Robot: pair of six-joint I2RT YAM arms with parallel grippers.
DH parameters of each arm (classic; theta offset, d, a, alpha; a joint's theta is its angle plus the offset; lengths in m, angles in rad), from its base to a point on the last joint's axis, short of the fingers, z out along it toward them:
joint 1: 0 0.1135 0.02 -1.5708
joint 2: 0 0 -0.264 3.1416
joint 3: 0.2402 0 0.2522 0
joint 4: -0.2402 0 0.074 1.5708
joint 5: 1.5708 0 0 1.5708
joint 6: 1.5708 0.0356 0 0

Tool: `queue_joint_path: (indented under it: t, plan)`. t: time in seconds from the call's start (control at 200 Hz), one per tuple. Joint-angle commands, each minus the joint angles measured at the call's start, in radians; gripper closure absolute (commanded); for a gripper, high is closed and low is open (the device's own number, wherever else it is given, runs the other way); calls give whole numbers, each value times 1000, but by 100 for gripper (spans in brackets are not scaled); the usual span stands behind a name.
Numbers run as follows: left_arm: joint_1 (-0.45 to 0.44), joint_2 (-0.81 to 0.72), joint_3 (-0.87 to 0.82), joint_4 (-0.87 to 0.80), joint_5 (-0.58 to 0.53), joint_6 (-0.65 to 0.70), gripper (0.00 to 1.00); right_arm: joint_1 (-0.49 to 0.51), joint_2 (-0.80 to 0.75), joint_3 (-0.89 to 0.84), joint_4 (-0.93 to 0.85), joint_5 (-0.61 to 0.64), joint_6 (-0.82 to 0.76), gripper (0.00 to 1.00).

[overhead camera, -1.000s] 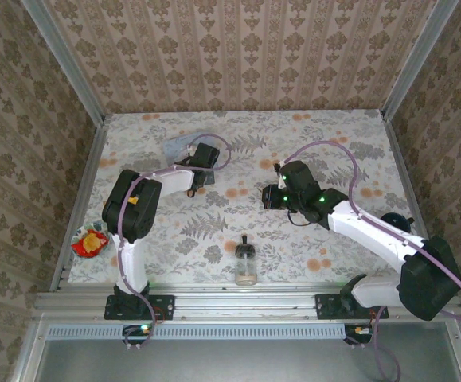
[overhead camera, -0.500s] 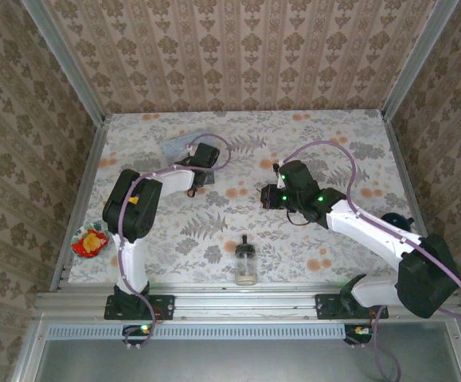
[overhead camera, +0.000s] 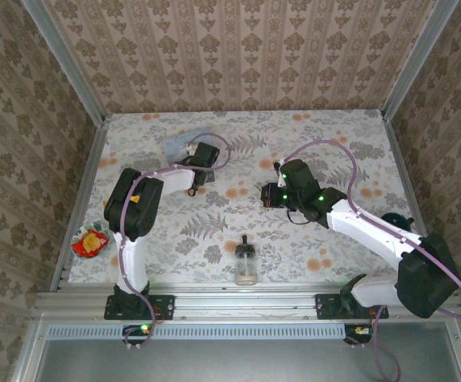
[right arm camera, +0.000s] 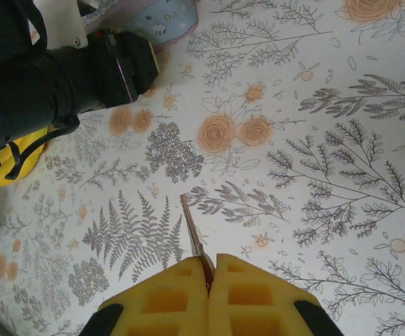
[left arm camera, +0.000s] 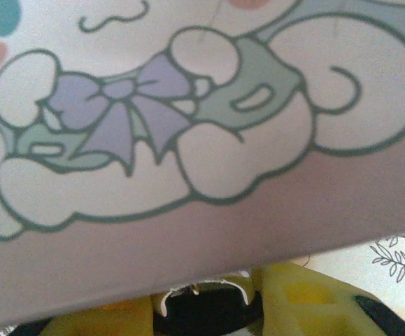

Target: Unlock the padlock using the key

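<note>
Now right fingers (right arm camera: 167, 301) pinch key (right arm camera: 192, 231); left fingers (left arm camera: 307, 301) near tin (left arm camera: 188, 140).

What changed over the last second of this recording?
The right hand edged slightly to the left, still shut on the key. The left hand, the pale blue tin and the glass bottle stayed where they were.

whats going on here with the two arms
The right gripper is shut on the key, its blade sticking out over the floral table. The left gripper is right up at the tin, a small dark thing between its fingers; whether that is the padlock I cannot tell.
</note>
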Motion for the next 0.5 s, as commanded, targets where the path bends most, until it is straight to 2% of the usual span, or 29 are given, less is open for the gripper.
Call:
queue_joint_path:
  t: [0.0,0.09,0.275,0.495]
  plan:
    - [6,8,7,34,-24,-12,72,-6,13,-13,16,-9,12,100]
    - [-2,-3,-4,43,-23,-9,77,-8,17,-15,15,-10,10,100]
    - [-29,-27,-21,48,-6,-1,78,-9,19,-29,15,-1,7,100]
    - [-101,-106,-67,12,-5,-62,79,-10,5,-55,-4,15,-1,100]
